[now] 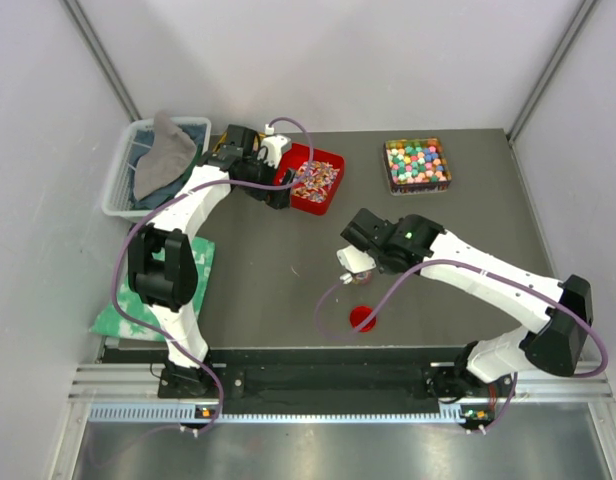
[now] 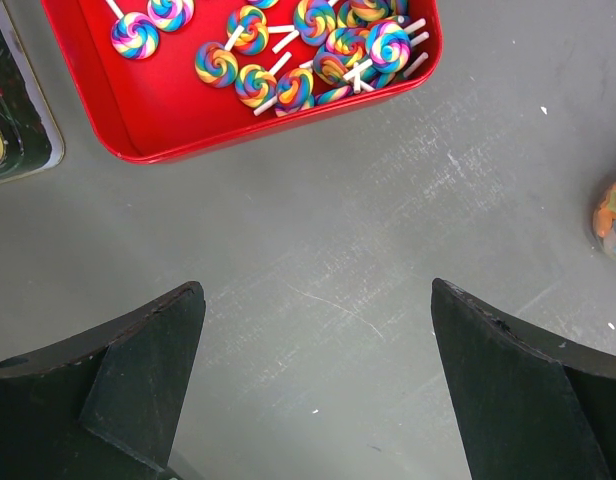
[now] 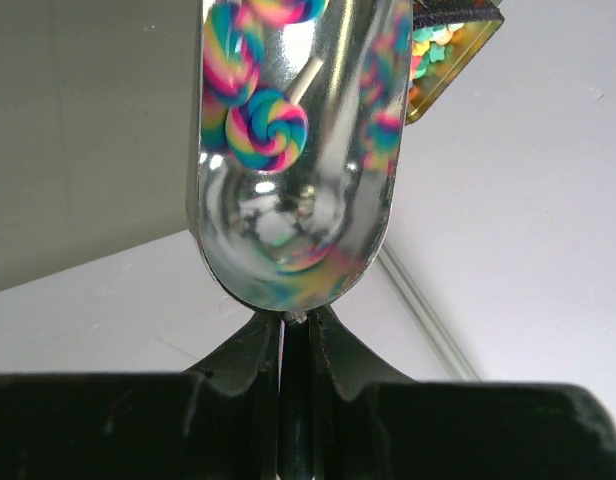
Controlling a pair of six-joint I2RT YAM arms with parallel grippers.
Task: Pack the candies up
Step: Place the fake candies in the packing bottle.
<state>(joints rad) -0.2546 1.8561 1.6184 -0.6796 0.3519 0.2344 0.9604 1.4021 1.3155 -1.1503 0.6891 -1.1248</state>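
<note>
Near the top view's centre, the right gripper (image 1: pixel 352 262) is clamped tight on a metal scoop (image 3: pixel 293 230) carrying swirled candies (image 3: pixel 266 130). Upper left, the left gripper (image 2: pixel 316 300) gapes wide, empty, over the dark grey table (image 1: pixel 278 270), beside a red tray (image 2: pixel 138 120) of more. White walls (image 1: pixel 338 60) enclose it.

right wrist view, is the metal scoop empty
No, at least two swirl lollipops lie in the metal scoop, whose handle end the right end effector grips.
</note>
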